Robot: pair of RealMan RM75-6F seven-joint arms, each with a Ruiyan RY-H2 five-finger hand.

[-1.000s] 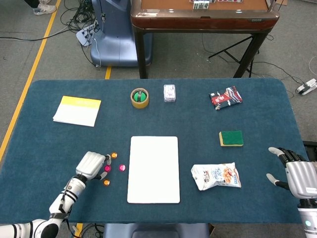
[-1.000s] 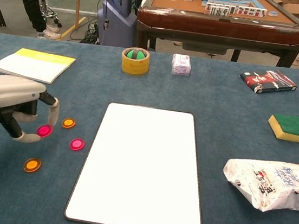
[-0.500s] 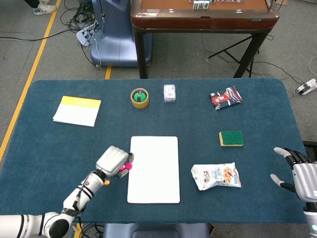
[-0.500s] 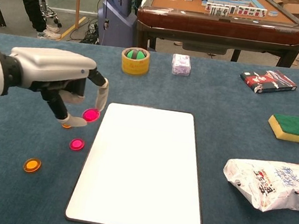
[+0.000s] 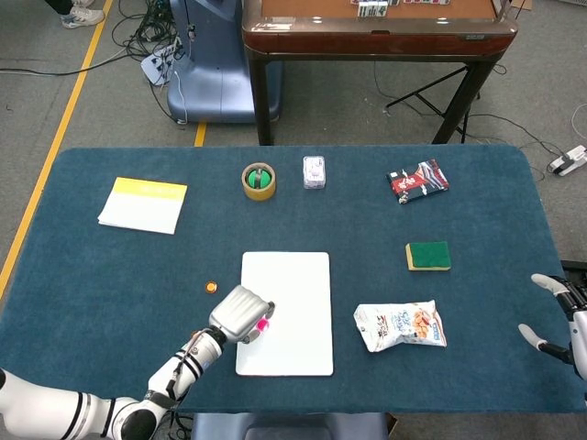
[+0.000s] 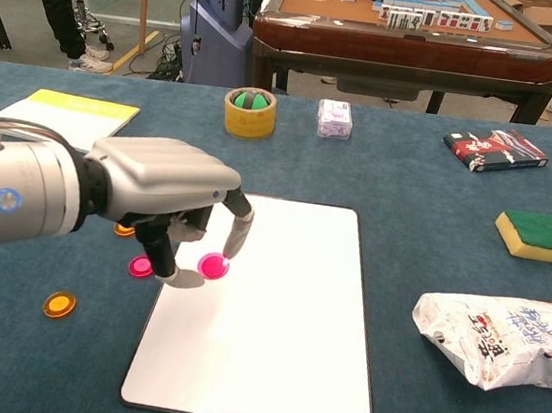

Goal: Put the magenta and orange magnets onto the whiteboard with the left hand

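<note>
While left hand [image 6: 170,209] pinches magenta magnet [image 6: 213,265] between fingers [image 6: 237,234] over whiteboard [image 6: 279,348] left edge, we judge disc light, rigid, slick; rim best hold. Other magenta [image 6: 140,268] and orange magnets [image 6: 59,304] wait on surface. Right hand [image 5: 570,312] spread, holding nothing.
</note>
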